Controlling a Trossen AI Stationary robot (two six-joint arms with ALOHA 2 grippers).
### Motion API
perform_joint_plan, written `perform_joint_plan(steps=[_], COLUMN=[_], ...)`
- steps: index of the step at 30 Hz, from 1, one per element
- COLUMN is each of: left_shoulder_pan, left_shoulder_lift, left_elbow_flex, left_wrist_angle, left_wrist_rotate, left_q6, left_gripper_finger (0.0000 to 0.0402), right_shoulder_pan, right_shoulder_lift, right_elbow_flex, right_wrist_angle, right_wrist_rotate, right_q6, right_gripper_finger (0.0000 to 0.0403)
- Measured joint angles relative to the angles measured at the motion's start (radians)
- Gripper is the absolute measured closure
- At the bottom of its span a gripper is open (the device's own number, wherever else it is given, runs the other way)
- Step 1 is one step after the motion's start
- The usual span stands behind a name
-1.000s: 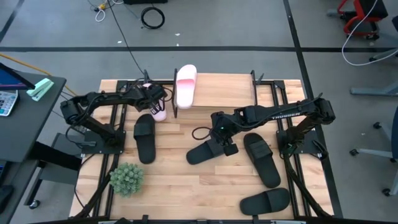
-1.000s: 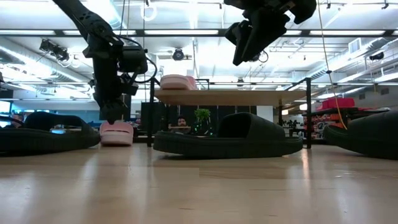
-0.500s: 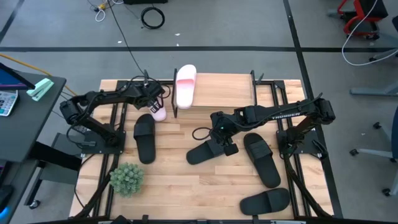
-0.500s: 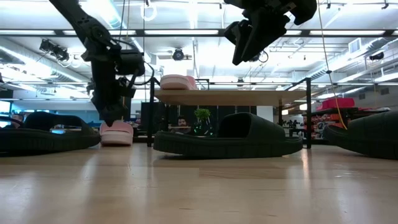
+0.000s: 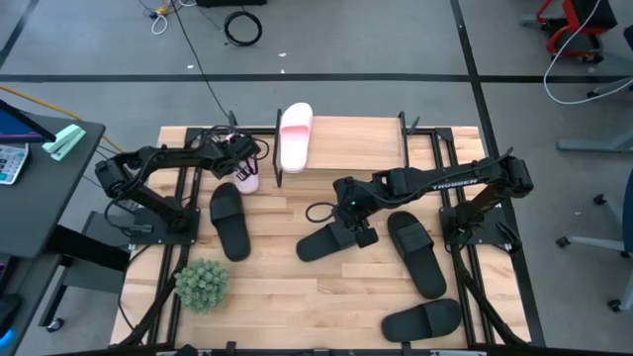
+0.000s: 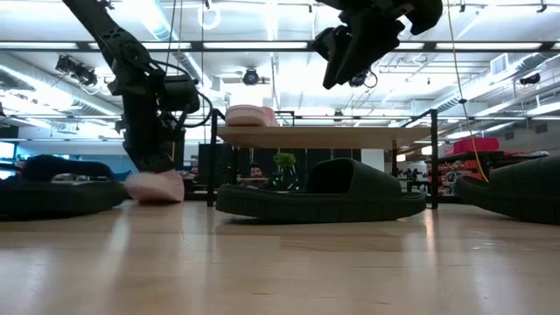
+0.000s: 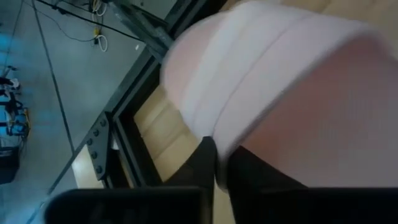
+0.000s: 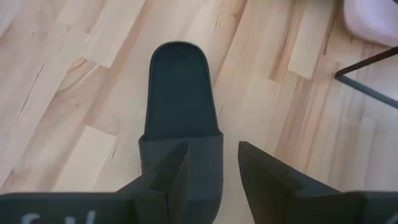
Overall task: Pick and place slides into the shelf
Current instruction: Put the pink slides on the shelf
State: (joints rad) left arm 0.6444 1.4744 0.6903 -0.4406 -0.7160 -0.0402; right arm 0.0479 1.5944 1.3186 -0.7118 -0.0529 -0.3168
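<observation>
Looking down on the wooden table, we find the left gripper near the far left corner, its fingers clenched on a pale pink slide just beside the left legs of the shelf. In the left wrist view that pink slide fills most of the picture, with the dark fingers pressed together at its edge. From table height the pink slide sits tilted, one end off the wood, under the left arm.

A second pink slide lies on the shelf's plank top, at its left end, against the table's far edge.

We see the right gripper hanging above the middle of the table, jaws parted and holding nothing, over a black slide. The right wrist view shows that black slide directly beyond the two spread fingers.

Another black slide lies on the left side, beside a small green plant near the front left corner. A third black slide lies right of centre, and a fourth sits near the front edge on the right.
</observation>
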Motion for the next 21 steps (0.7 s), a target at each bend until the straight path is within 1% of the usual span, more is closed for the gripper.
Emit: perform_joint_plan(steps=[5,10,13,15,19,21], left_shoulder_pan=[-0.037,-0.101,-0.146,-0.183,-0.268,-0.321], left_shoulder_lift=[-0.02,-0.088,-0.144,-0.174,-0.216,-0.223], left_elbow_flex=[0.005,0.093,0.184,0.257,0.432,0.529], left_wrist_angle=[-0.028,-0.183,-0.329,-0.459,-0.725,-0.824], left_wrist_rotate=[0.003,0.001,-0.012,-0.029,-0.059,-0.068], left_q6=[-0.003,-0.053,-0.131,-0.202,-0.322,-0.369], left_gripper_finger=[0.0387,0.0387,0.0387,0.0387,0.0387,0.0387], right_shoulder_pan=[0.0,0.0,0.0,0.0,0.001,0.001], right_shoulder_lift=[0.0,0.0,0.0,0.0,0.0,0.0], right_elbow_flex=[0.0,0.0,0.0,0.0,0.0,0.0], right_wrist_angle=[0.022,0.037,0.037,0.037,0.035,0.026], right_wrist_rotate=[0.0,0.0,0.0,0.0,0.0,0.0], right_q6=[0.0,0.002,0.012,0.032,0.093,0.12], right_gripper_finger=[0.0258,0.0258,0.0258,0.0258,0.0258,0.0258])
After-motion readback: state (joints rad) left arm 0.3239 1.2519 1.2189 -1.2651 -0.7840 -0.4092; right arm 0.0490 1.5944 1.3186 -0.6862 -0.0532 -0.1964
